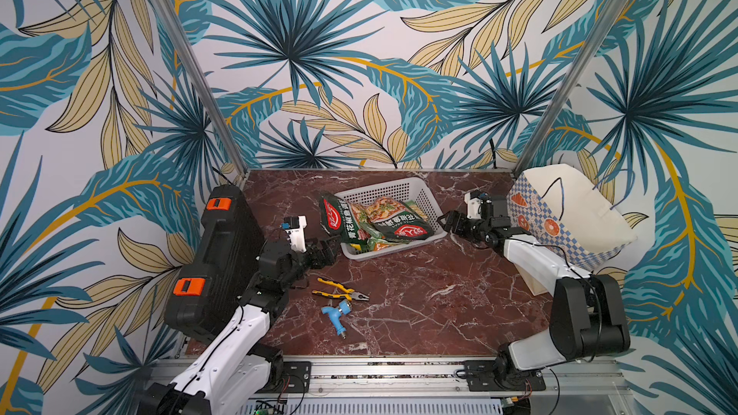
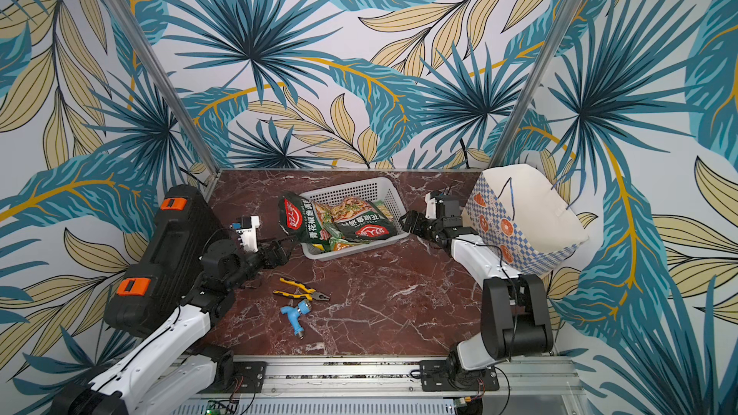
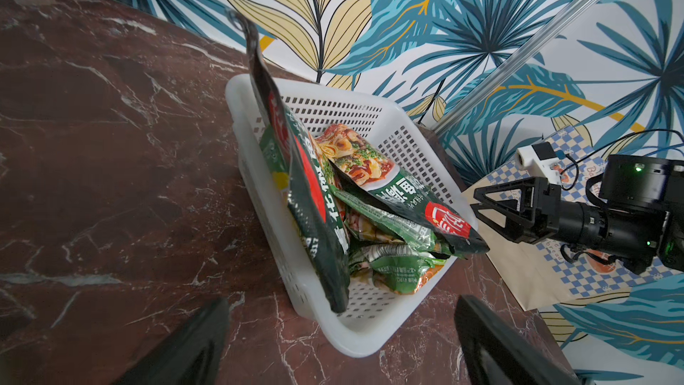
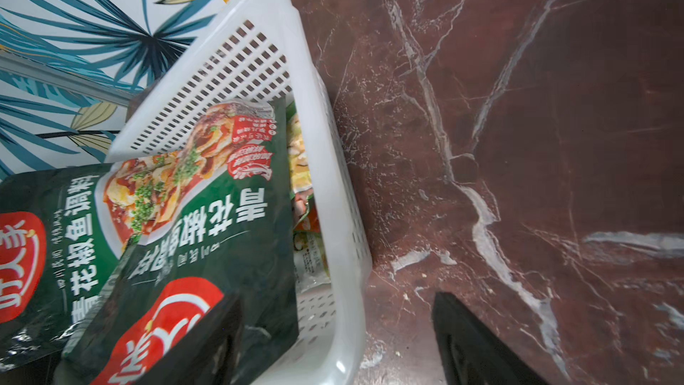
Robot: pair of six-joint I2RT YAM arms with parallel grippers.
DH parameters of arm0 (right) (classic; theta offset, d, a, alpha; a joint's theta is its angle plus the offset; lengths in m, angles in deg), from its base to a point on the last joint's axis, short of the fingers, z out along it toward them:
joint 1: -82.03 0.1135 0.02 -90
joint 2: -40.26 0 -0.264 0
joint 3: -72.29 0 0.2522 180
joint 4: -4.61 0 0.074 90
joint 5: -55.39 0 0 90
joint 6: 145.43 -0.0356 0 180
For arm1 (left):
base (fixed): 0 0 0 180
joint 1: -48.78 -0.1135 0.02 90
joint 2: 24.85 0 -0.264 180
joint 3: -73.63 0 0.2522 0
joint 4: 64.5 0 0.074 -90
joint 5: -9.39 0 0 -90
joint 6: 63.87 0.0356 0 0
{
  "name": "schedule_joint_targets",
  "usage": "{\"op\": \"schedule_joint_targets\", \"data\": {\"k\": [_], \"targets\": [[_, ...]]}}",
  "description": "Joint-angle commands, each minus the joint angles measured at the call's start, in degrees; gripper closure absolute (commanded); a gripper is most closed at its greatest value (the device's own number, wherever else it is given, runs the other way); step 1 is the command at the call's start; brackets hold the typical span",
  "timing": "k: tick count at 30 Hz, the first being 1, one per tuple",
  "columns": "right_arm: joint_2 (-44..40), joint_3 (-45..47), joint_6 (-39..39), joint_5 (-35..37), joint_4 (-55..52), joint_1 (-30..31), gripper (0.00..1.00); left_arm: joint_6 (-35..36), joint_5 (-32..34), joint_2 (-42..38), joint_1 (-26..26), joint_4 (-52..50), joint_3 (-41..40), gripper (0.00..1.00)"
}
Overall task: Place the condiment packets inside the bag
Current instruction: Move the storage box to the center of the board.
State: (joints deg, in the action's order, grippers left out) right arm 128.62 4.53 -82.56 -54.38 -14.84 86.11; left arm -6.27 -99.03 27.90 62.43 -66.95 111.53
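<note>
Printed text on the condiment packets (image 4: 207,253)
White characters "青花椒鱼调料" are read on the dark green pouches, beside a red oval logo lettered "好人家" in white. Small script is seen on the bag (image 3: 577,279) but cannot be made out.

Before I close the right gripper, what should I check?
1. Right gripper open: ok, jaws apart.
2. Dark packet between its jaws: cannot tell; basket rim seems between them too.
3. Left gripper open, empty: ok.
4. Bag mouth open: ok, inside shows.
5. Packets inside bag: not ok, those seen lie in the basket.
6. Pliers clear of the basket: ok.
</note>
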Motion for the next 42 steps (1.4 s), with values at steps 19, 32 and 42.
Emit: {"op": "schedule_joint_targets", "data": {"k": [19, 32, 42], "targets": [[3.4, 3.3, -6.9, 1.0, 7.6, 9.7, 0.51, 1.8, -0.2, 4.8, 0.9, 0.1, 3.2, 0.0], [22.8, -18.1, -13.6, 2.9, 10.3, 16.3, 0.52, 3.2, 3.2, 1.5, 0.8, -3.3, 3.5, 0.0], [22.2, -29.2, -5.7, 9.4, -3.1, 17.2, 0.31, 3.3, 3.9, 1.0, 0.9, -5.4, 4.3, 0.0]]}}
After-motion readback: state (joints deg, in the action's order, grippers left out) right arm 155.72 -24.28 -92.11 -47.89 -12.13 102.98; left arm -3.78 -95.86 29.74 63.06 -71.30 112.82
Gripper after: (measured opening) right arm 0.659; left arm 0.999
